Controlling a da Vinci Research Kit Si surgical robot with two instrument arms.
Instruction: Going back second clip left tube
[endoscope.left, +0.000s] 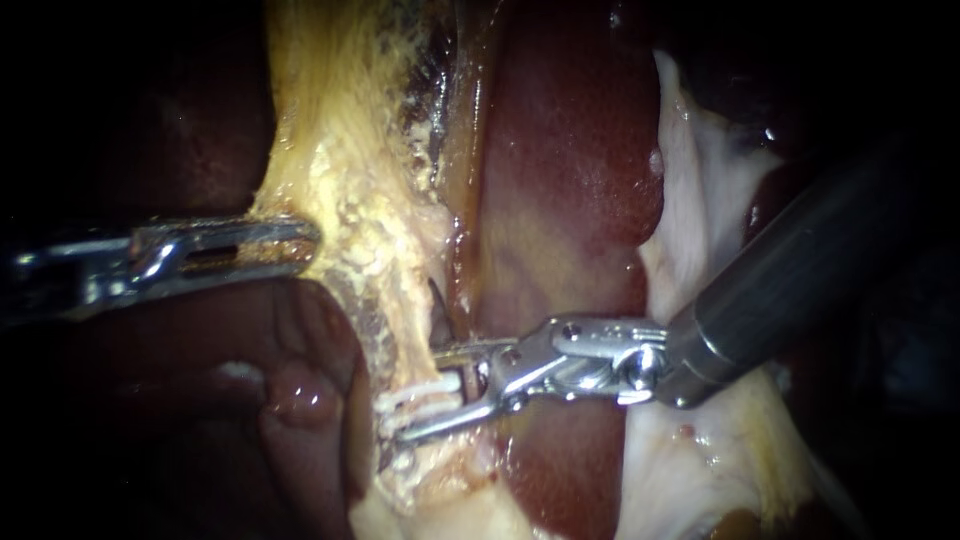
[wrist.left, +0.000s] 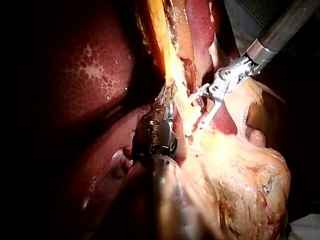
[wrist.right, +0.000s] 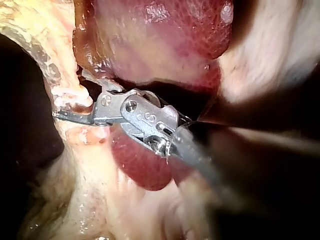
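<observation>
White clip (endoscope.left: 412, 402) sits on the tube (endoscope.left: 385, 345) between my right instrument's (endoscope.left: 422, 392) wide-open jaws, so I judge retreat is in hand; next, ease straight back without snagging it.

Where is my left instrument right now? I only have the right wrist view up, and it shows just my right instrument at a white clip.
Observer: Your left instrument comes in from the endoscope view's left. Its tip meets the edge of the yellowish tissue band, higher in that view than the white clip.
Operator: Is it touching my right instrument?
Observer: No. The left wrist view shows the right instrument apart from it, with the band between them.
Operator: Are my right jaws off the clip?
Observer: The endoscope view shows them open, one above the clip and one below it. I cannot tell whether they touch it.
</observation>
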